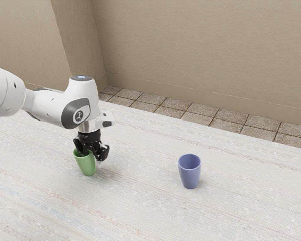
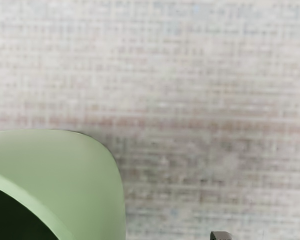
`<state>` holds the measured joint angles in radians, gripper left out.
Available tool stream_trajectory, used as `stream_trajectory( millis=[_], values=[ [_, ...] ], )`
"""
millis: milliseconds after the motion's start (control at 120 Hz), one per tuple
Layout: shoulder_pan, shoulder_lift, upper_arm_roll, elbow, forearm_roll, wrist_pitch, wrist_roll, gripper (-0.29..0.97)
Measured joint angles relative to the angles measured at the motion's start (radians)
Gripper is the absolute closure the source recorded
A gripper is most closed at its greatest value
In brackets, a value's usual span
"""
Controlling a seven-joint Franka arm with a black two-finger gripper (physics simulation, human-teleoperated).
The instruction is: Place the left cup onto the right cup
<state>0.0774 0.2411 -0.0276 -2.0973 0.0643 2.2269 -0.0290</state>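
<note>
Our claw (image 1: 90, 149) is black and points straight down. It sits right at the top of the green cup (image 1: 85, 165), down at the rim. We cannot tell if the claw is squeezing the cup or only sitting around its rim, because the claw and the rim run together where they meet. The green cup leans a little, with its open top tipped toward the exterior view's left and its bottom down by the desk (image 1: 140, 211). A dark shadow lies right under it, so it is on the desk or just off it, and we cannot say which. In the wrist view the green cup (image 2: 55, 180) is big and close under our hand, and we can look into its dark inside past the pale green rim. Around it the desk (image 2: 200, 80) is whitish with a fine woven look. Above the claw, our white arm (image 1: 45, 103) comes in from the exterior view's left. The blue cup (image 1: 189, 171) stands upright on the desk with its open top up. It is well apart from the green cup, toward the exterior view's right. Behind the desk there is a floor (image 1: 215, 116) of brown tiles, and then a plain tan wall (image 1: 200, 45).
</note>
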Motion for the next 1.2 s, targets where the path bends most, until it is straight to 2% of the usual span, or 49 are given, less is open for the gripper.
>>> stream_trajectory(
  millis=[142,300,1200],
  values=[
    [0.001,0.000,0.000,0.000,0.000,0.000,-0.002,0.63],
    [0.002,0.000,0.001,0.000,0.002,-0.001,-0.004,0.73],
    [-0.002,-0.029,0.002,0.041,0.020,-0.030,-0.023,0.78]
  ],
)
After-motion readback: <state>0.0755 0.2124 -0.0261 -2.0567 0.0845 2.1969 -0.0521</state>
